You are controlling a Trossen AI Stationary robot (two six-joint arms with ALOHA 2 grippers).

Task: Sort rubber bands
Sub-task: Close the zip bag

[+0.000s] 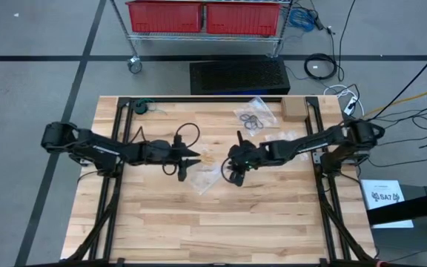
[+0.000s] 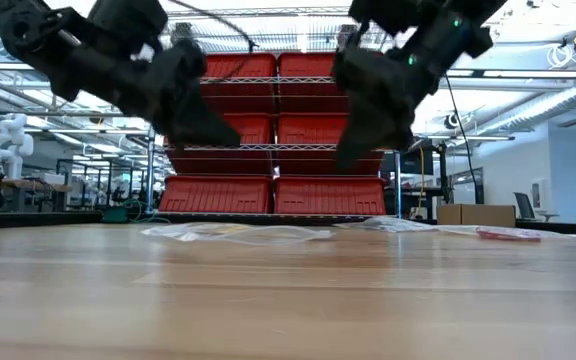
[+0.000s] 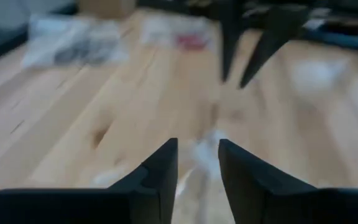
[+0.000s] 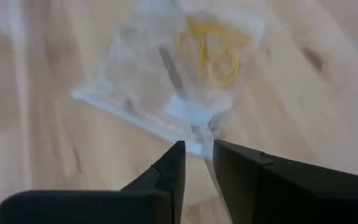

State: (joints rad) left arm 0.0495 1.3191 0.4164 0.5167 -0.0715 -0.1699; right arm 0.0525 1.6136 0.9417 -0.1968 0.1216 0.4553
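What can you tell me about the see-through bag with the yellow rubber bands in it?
The clear plastic bag is thin, crinkly and lies flat on the wooden table, between the two grippers. A few yellow rubber bands loop together inside near one end. A whitish strip runs along its other edge. Nothing holds it.

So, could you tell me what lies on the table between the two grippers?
In the high view, a clear plastic bag holding yellowish rubber bands lies between the left gripper and the right gripper; both hang above it.
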